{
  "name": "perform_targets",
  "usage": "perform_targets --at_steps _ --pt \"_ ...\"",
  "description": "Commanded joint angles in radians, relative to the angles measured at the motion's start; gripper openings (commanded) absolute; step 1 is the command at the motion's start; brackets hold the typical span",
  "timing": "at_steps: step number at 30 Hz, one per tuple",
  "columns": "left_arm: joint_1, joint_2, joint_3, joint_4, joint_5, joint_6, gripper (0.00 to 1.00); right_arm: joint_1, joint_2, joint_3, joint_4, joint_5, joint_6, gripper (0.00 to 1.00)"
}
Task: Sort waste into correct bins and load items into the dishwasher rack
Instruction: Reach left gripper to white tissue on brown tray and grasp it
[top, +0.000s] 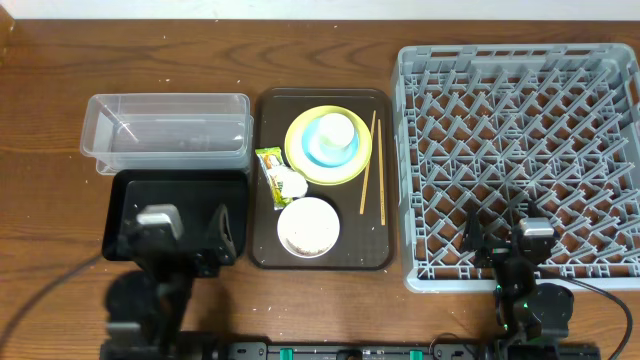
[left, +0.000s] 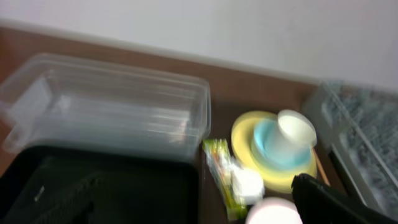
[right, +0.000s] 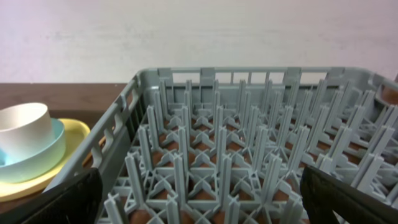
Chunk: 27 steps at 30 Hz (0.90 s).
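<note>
The waste sits on a dark brown serving tray (top: 262, 110) in the middle of the worktop (top: 60, 70). A green-and-yellow wrapper (top: 269, 170) lies along the tray's left side, and a crumpled tissue (top: 293, 184) touches it. Just below them is a pale bowl (top: 308, 227). Its inside looks speckled, perhaps with rice, though that is too fine to be sure of.

Further back on the same tray is a yellow plate (top: 300, 160). A light blue bowl (top: 320, 152) sits on the plate, with a white cup (top: 335, 130) inside the bowl. A pair of chopsticks (top: 372, 165) lies to the right of the plate.

To the left of the tray is a clear tub (top: 165, 133), and a black tray (top: 125, 200) lies in front of it. The big grey rack (top: 520, 160) stands to the right.

The left gripper (top: 185, 240) hangs over the black tray with its fingers spread and nothing between them. The right gripper (top: 505, 240) hovers at the rack's near edge, also spread wide and holding nothing.
</note>
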<state>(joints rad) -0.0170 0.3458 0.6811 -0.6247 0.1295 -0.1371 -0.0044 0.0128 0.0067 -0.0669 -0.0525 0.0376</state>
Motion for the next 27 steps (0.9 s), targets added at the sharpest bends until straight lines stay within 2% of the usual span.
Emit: perform_targets --at_steps 1,3,5,9,10,11,12,13,14,19,23,25,26,27 --pt "-0.002 0.26 0.295 -0.194 0.02 -0.011 0.96 -0.006 -0.003 -0.001 -0.003 -0.004 -0.001 0.99" --pt "-0.002 0.438 0.497 -0.376 0.043 -0.011 0.96 -0.006 -0.003 -0.001 -0.003 -0.004 -0.001 0.99" --pt "-0.002 0.58 0.654 -0.496 0.121 -0.011 0.96 -0.006 -0.003 -0.001 -0.003 -0.004 -0.001 0.99" --pt "-0.002 0.782 0.828 -0.618 0.239 -0.011 0.94 -0.006 -0.003 -0.001 -0.003 -0.004 -0.001 0.99" --pt "-0.002 0.819 0.84 -0.615 0.255 -0.011 0.76 -0.006 -0.003 -0.001 -0.003 -0.004 -0.001 0.99" --pt "-0.002 0.85 0.841 -0.606 0.278 -0.025 0.51 -0.006 -0.003 -0.001 -0.003 -0.004 -0.001 0.99" --pt "-0.002 0.874 0.839 -0.604 0.291 -0.064 0.28 -0.006 -0.003 -0.001 -0.003 -0.004 -0.001 0.99" --pt "-0.008 0.908 0.834 -0.603 0.288 -0.134 0.1 -0.006 -0.003 -0.001 -0.003 -0.004 -0.001 0.99" --pt "-0.017 0.932 0.826 -0.598 0.277 -0.172 0.06 -0.006 -0.003 -0.001 -0.003 -0.004 -0.001 0.99" --pt "-0.137 1.05 0.783 -0.522 0.058 -0.357 0.06 -0.006 -0.003 -0.001 -0.003 -0.004 -0.001 0.99" --pt "-0.255 1.145 0.753 -0.395 -0.086 -0.442 0.06 -0.006 -0.003 -0.001 -0.003 -0.004 -0.001 0.99" --pt "-0.29 1.199 0.748 -0.349 -0.138 -0.468 0.21 -0.006 -0.002 -0.001 -0.003 -0.004 -0.001 0.99" --pt "-0.302 1.235 0.748 -0.326 -0.15 -0.474 0.4 -0.006 -0.002 -0.001 -0.003 -0.004 -0.001 0.99" --pt "-0.306 1.265 0.748 -0.308 -0.148 -0.475 0.43 -0.006 -0.002 -0.001 -0.003 -0.004 -0.001 0.99"
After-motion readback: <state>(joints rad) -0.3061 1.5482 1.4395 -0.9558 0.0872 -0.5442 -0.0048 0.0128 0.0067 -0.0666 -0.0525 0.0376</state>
